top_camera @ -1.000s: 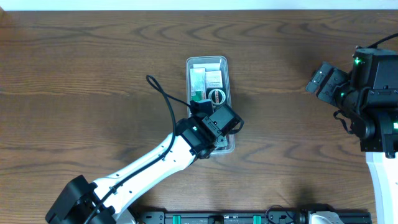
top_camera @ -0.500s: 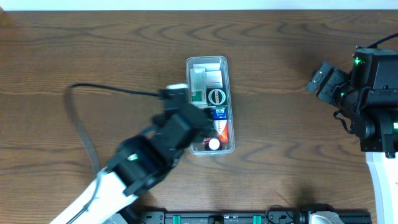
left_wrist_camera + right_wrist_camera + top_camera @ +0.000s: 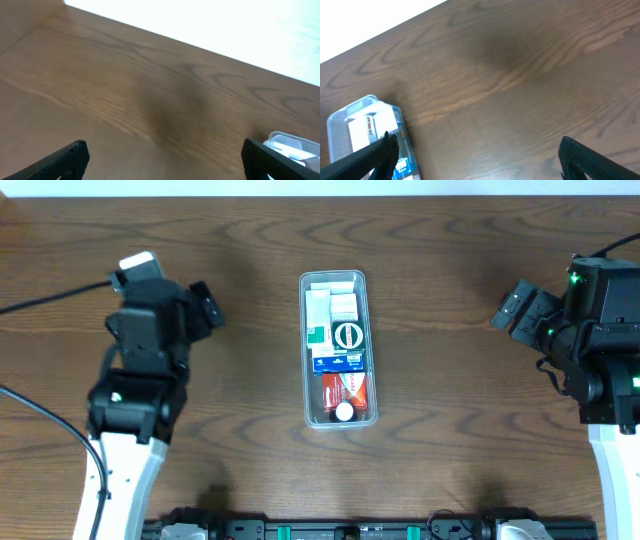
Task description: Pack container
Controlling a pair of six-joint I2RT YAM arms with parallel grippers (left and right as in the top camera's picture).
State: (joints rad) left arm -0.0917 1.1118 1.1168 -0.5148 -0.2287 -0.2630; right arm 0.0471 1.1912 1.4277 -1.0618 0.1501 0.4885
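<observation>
The container (image 3: 304, 358) is a long clear plastic bin in the middle of the table, holding several small boxes and a round tin. Its corner shows in the left wrist view (image 3: 295, 142) and its end in the right wrist view (image 3: 355, 112). My left gripper (image 3: 205, 308) is open and empty, raised over bare wood well left of the container; its fingertips spread wide in the left wrist view (image 3: 162, 160). My right gripper (image 3: 515, 308) is open and empty at the far right, also spread wide in the right wrist view (image 3: 477, 157).
The wooden table (image 3: 450, 430) carries nothing else near the container. A black cable (image 3: 50, 295) trails from the left arm at the left edge. The right arm's body (image 3: 605, 340) stands at the right edge.
My left arm has pulled back from above the container's near end to the far left of the table. The container's contents now show fully. The right arm has not moved.
</observation>
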